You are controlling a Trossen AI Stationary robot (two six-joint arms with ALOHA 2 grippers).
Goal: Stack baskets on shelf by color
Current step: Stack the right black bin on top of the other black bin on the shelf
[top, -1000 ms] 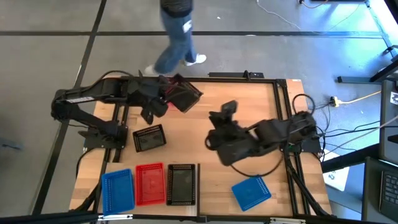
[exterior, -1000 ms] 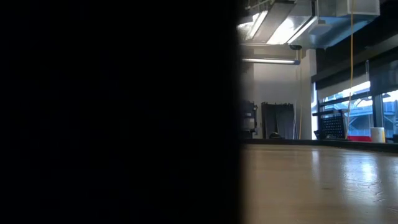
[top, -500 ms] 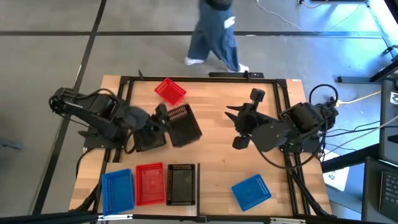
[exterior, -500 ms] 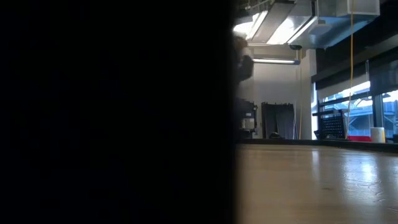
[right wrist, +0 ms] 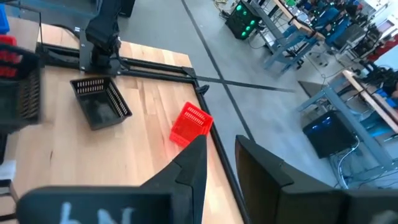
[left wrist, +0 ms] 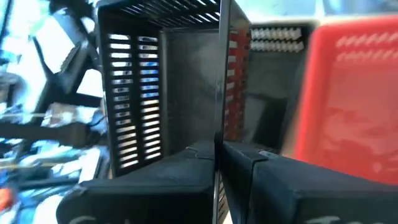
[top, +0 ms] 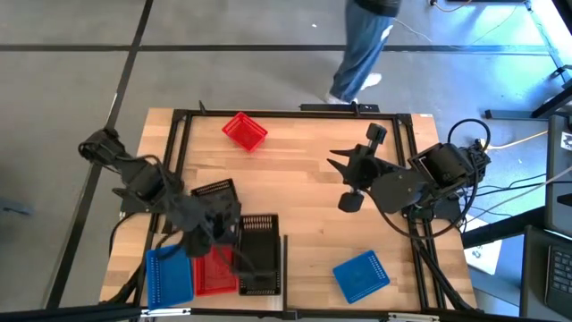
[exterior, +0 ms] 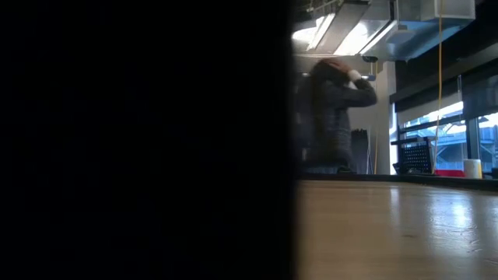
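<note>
Left gripper (left wrist: 219, 163) clamps a black basket's (left wrist: 163, 81) wall, over the basket row at the table's seven to eight o'clock. Right gripper (right wrist: 219, 163), fingers parted, empty, hangs at three o'clock.

Both arms dark, near-black, built of rounded joint housings linked by straight segments. Left arm (top: 143, 183): matte black casing. Right arm (top: 420, 179): bulky black housings, black cables looping behind its base. Right pincer (top: 357, 172): two dark fingers, blocky black knobs just behind them. In the right wrist view its fingers (right wrist: 189, 168) are flat, angular black plates; pale marking on the body behind them, unreadable. Left pincer (left wrist: 219, 163): two broad matte black fingers, squared edges.
</note>
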